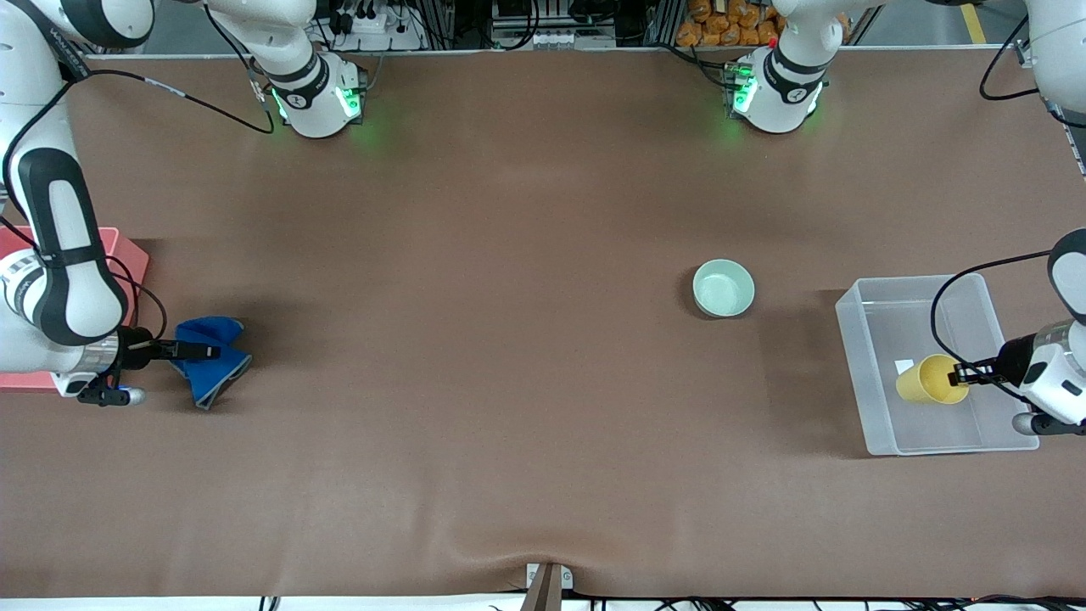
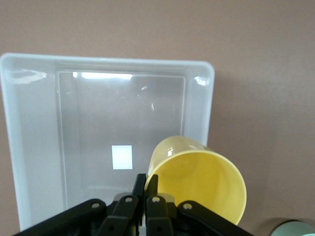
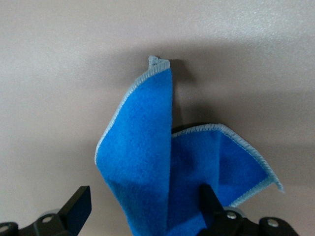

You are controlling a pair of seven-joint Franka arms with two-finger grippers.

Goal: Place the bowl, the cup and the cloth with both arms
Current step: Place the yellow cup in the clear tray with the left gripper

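Desk (image 1: 509,382) covered in brown fills the front view, with both arm bases along its top edge. The left hand (image 1: 963,374) hangs over the clear plastic bin (image 1: 857,356) at the left arm's end of the desk, its fingers clamped on the rim of the yellow cup (image 1: 925,382), which is tipped on its side above the bin's floor. The mint-green bowl (image 1: 724,288) stands alone on the bare desk, upright, beside the bin and toward the middle, apart from it. At the right arm's end, the right hand (image 1: 191,350) is at the blue cloth (image 1: 212,369), which is bunched just beside the pink bin (image 1: 127,255); the cloth's lower folds touch the desk. In the left wrist view the left hand (image 2: 146,189) grips the cup (image 2: 202,182) by its rim, one finger inside and one outside, the open mouth tilted toward the camera; the bin (image 2: 29,147) lies beneath with a white label on its floor, and an edge of the bowl (image 2: 295,228) shows in the corner. In the right wrist view the cloth (image 3: 147,162) is between the right hand's open fingers and lies in two folds with its pale trim showing, one black finger (image 3: 78,209) set wide to one side and the other against the fabric.
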